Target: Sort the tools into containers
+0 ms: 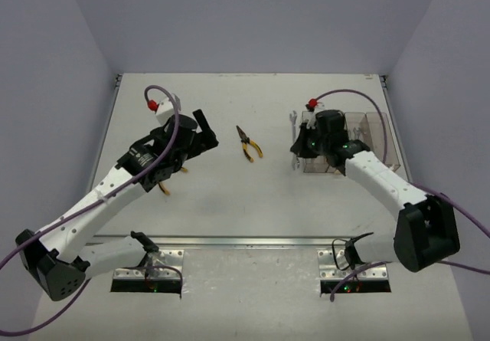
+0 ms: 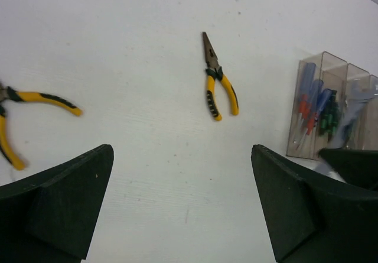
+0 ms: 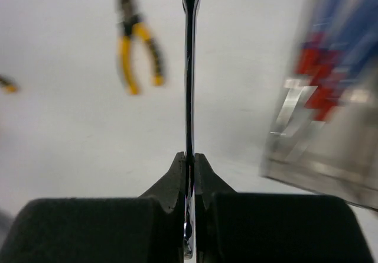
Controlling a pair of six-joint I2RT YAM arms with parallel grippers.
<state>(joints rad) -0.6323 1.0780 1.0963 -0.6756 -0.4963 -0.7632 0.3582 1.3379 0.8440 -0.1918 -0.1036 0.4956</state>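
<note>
Your top view looks down on the table point(image 1: 230, 195) from above and behind both arm bases. Your left wrist view looks low across it toward the middle pliers point(image 2: 214, 72) and the bins point(image 2: 331, 62); your right wrist view, nearer and blurred, shares both.

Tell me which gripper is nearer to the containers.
Right. The right gripper, shut on a wrench, sits at the containers' left edge; the left gripper, open, hangs across the table, left of the middle pliers.
</note>
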